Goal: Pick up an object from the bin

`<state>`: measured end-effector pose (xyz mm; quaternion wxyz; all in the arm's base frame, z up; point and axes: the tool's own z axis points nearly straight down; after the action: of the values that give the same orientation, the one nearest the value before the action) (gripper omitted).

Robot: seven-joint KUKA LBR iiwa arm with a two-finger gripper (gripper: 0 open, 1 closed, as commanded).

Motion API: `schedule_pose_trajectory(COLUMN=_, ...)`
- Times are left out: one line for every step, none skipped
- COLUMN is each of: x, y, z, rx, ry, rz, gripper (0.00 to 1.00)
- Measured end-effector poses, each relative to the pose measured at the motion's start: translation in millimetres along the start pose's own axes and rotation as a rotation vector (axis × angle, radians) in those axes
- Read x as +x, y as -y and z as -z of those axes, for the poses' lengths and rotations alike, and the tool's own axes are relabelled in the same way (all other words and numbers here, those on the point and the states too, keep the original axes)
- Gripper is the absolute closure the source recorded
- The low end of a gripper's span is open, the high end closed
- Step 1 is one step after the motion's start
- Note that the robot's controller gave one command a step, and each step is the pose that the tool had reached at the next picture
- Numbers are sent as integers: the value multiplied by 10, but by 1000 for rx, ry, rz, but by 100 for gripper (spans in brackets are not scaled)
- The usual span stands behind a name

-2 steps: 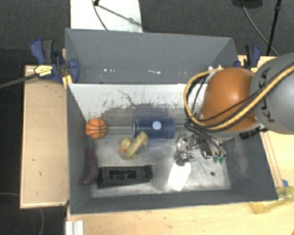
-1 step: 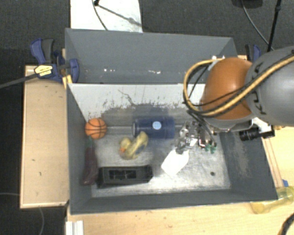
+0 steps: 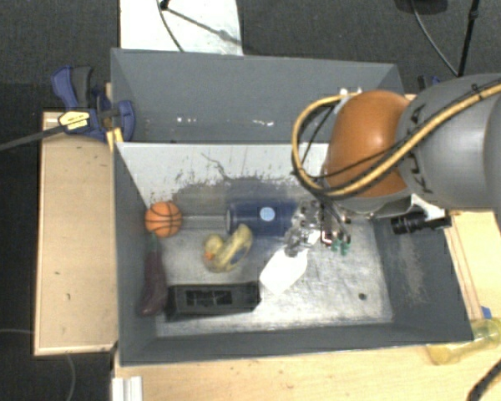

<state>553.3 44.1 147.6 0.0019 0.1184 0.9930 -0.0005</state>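
Note:
My gripper (image 3: 305,239) hangs low in the middle of the bin, below the orange cover on the wrist. Its fingertips sit just above a white, flat, rounded piece (image 3: 282,272) lying on the bin floor. Just left of the gripper lies a dark blue cylinder (image 3: 261,217) with a pale round spot on its top. A yellow rubber duck (image 3: 227,250) rests to the left of the white piece. Nothing shows between the fingers.
A small orange basketball (image 3: 164,220) lies near the left wall. A black rectangular block (image 3: 212,298) lies along the front wall, with a dark purplish strip (image 3: 154,284) beside it at the left. The arm covers the bin's right rear.

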Motion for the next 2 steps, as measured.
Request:
schedule_pose_trajectory(x=130, y=-100, z=265, rx=-2, ry=-2, rz=356, gripper=100)
schedule_pose_trajectory(x=136, y=-58, z=184, rx=-2, ry=2, rz=518, gripper=100)
